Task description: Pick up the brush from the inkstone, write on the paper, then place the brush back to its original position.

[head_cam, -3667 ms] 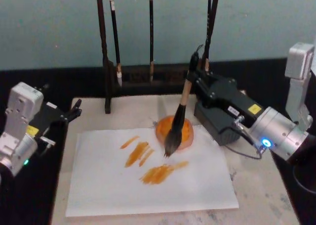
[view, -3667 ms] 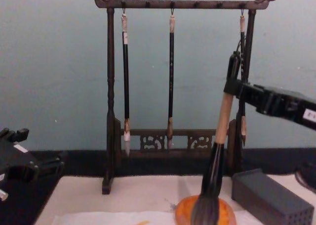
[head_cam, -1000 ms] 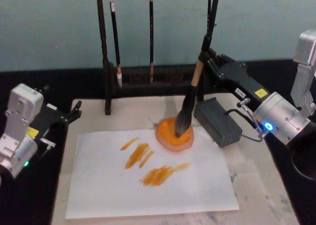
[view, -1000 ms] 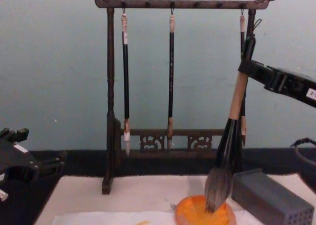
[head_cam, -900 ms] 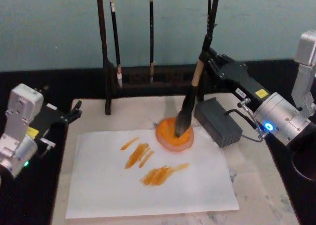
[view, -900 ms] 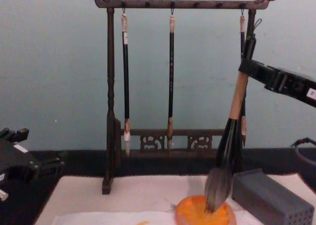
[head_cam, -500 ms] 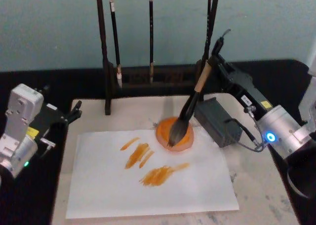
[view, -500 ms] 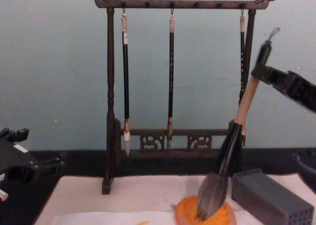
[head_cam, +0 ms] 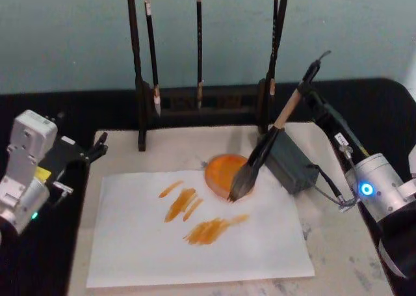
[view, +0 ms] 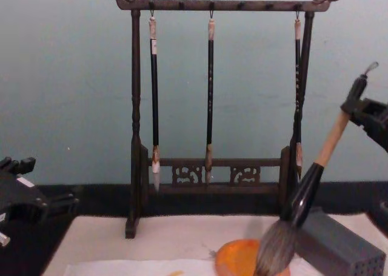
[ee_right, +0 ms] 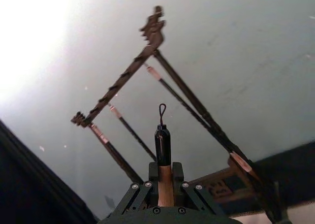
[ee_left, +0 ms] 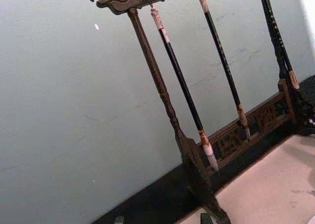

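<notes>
Grey block (head_cam: 296,164) stands just beside inkstone (head_cam: 221,169), behind tilted brush (head_cam: 262,152).

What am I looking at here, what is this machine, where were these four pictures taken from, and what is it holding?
It is a robot with two arms that end in grippers. One picture comes from its head, looking down. One comes from its chest, looking across the table, and one comes from each wrist. On a beige mat lie a white paper with orange strokes, a small orange dish and a grey block. Behind them stands a wooden rack with three thin brushes hanging from it. The right gripper is shut on the upper handle of a thick brush, which leans with its bristles at the dish's edge. The left gripper sits open at the table's left side, holding nothing.
</notes>
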`<state>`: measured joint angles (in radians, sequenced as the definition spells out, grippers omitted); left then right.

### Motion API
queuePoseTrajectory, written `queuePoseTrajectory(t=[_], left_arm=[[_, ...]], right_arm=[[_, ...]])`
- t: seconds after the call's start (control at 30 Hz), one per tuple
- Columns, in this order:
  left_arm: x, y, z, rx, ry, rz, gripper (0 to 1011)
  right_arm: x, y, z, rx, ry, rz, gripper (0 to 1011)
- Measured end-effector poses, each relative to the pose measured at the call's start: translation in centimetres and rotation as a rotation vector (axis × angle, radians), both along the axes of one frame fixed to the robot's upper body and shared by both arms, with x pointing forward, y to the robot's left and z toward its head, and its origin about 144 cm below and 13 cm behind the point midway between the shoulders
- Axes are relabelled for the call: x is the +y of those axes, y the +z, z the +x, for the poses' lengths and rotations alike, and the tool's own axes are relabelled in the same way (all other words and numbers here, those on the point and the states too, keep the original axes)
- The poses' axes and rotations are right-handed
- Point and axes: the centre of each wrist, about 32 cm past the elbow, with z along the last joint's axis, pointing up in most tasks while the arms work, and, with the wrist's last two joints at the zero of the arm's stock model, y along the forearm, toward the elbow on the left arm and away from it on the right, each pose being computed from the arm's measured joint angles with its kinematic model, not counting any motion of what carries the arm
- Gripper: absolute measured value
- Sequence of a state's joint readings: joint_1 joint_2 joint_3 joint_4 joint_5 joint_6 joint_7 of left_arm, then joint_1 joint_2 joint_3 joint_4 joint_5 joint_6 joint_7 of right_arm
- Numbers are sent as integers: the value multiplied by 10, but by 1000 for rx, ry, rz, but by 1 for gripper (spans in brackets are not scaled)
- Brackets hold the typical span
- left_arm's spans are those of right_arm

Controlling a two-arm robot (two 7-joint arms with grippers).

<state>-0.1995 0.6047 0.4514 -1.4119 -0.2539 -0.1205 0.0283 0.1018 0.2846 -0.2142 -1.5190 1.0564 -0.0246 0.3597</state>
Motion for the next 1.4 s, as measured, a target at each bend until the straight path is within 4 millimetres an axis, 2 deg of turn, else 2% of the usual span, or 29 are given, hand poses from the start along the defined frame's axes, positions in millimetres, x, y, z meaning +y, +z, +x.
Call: queuePoseTrajectory(t=[0.43, 0.93, 1.4], left_arm=[[0, 0, 0, 0, 0, 0, 1001], [0, 0, 0, 0, 0, 0, 1001], [0, 0, 0, 0, 0, 0, 1001]], right_arm=[[3, -4, 9, 138, -50, 163, 177], [13, -6, 8, 314, -136, 213, 177], [15, -7, 11, 374, -194, 259, 177]])
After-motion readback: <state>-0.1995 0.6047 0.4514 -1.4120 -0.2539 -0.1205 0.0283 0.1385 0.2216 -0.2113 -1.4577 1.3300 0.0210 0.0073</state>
